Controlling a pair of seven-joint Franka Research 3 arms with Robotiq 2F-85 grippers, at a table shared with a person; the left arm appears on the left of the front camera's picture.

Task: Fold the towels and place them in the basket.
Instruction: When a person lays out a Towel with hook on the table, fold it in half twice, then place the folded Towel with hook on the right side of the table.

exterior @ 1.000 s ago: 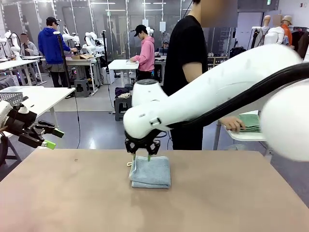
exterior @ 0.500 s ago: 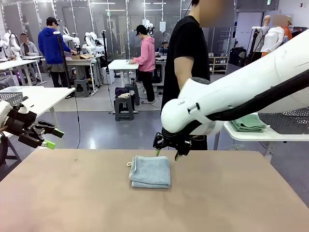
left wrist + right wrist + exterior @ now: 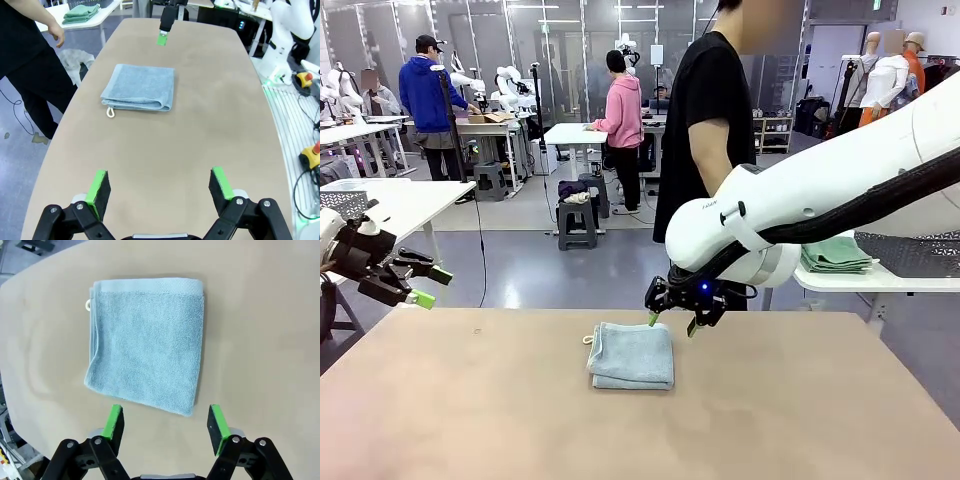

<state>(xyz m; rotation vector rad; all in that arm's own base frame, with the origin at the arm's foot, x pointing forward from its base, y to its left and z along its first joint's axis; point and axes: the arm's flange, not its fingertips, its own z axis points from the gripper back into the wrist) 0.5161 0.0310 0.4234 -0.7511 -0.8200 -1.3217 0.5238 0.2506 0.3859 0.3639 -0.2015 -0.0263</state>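
A folded light blue-grey towel [image 3: 631, 356] lies on the tan table [image 3: 470, 420], its white loop at the left far corner. My right gripper [image 3: 670, 323] hovers open well above the towel's near right corner, holding nothing. In the right wrist view the towel [image 3: 147, 340] lies flat ahead of the open right gripper [image 3: 166, 422]. My left gripper [image 3: 428, 286] hangs open and empty off the table's left edge. In the left wrist view the towel [image 3: 140, 87] lies far beyond the left gripper [image 3: 159, 185]. The dark mesh basket [image 3: 920, 252] sits on a white side table at the right.
A person in black [image 3: 705, 130] stands at the far edge, behind the right arm. Green folded cloths [image 3: 835, 253] lie on the side table next to the basket. The tan tabletop [image 3: 200, 130] around the towel is bare.
My right arm swung rightward to over the towel's near right corner, and its jaws spread wider. The person's hand left the green cloths. The left arm has not moved.
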